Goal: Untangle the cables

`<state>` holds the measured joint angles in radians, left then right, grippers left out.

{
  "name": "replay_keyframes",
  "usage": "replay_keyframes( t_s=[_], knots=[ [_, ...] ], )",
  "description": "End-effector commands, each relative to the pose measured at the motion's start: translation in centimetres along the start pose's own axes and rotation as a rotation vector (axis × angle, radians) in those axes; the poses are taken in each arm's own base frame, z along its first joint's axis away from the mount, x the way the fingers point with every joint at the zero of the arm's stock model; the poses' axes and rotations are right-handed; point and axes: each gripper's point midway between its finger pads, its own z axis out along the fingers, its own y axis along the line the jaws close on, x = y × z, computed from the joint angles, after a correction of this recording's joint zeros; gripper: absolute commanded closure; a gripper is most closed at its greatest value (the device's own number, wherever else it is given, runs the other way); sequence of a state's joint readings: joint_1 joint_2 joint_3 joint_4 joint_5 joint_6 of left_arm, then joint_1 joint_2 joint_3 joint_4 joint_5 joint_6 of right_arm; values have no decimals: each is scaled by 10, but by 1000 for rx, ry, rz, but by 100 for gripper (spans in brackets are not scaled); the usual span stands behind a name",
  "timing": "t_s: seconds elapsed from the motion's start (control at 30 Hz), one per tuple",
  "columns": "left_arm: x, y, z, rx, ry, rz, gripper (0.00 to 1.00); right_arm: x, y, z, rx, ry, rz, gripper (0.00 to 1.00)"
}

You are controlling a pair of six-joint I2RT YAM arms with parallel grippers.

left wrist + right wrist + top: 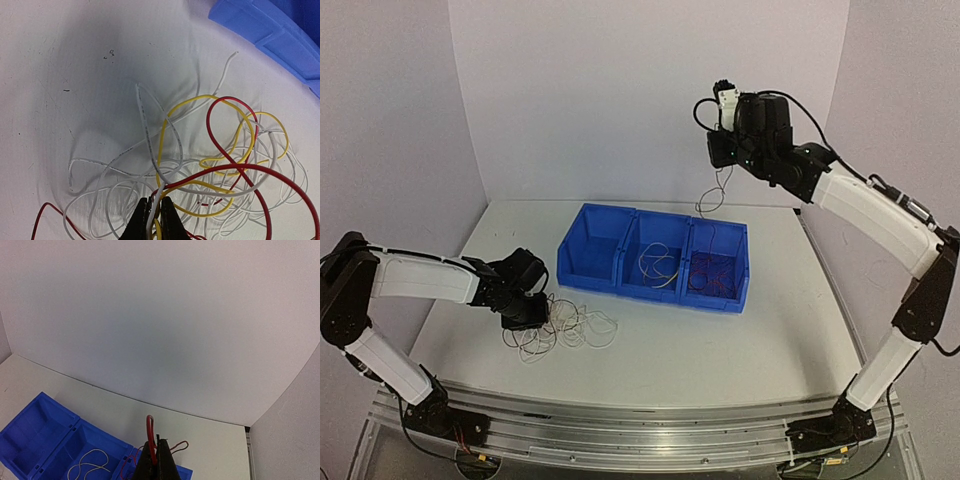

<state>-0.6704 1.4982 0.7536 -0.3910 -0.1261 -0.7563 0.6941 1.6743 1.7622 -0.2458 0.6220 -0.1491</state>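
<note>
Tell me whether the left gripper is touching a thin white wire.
Touching. The left wrist view shows the left gripper shut on the thin white wire.

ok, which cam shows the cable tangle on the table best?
Left wrist: the tangle fills much of the lower half of the frame, white, yellow and red strands distinct, one white strand pinched in the left gripper. Top external shows small pale loops. Right wrist misses it.

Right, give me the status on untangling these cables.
Done: some cables already lie sorted in the blue bin, pale ones in the middle compartment, red ones in the right. In hand: the right pincer holds a red cable high above the bin; the left pincer pinches a white cable. Left: the tangle on the table.
</note>
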Motion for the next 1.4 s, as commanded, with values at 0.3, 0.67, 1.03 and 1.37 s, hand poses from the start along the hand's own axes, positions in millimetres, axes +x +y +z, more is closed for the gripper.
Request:
replay_keyframes(
  t_s=[0.3, 0.67, 1.03, 1.37],
  knots=[
    [-14, -14, -8, 49, -31, -7, 91, 25, -22, -43, -16, -4, 144, 100],
    [-11, -12, -10, 54, -31, -7, 91, 76, 5, -14, -35, 116, 164, 100],
    [-9, -10, -13, 57, -31, -7, 92, 139, 11, -3, 13, 236, 166, 100],
    [-7, -10, -16, 76, -33, -13, 92, 208, 21, 24, 21, 389, 231, 100]
  ],
)
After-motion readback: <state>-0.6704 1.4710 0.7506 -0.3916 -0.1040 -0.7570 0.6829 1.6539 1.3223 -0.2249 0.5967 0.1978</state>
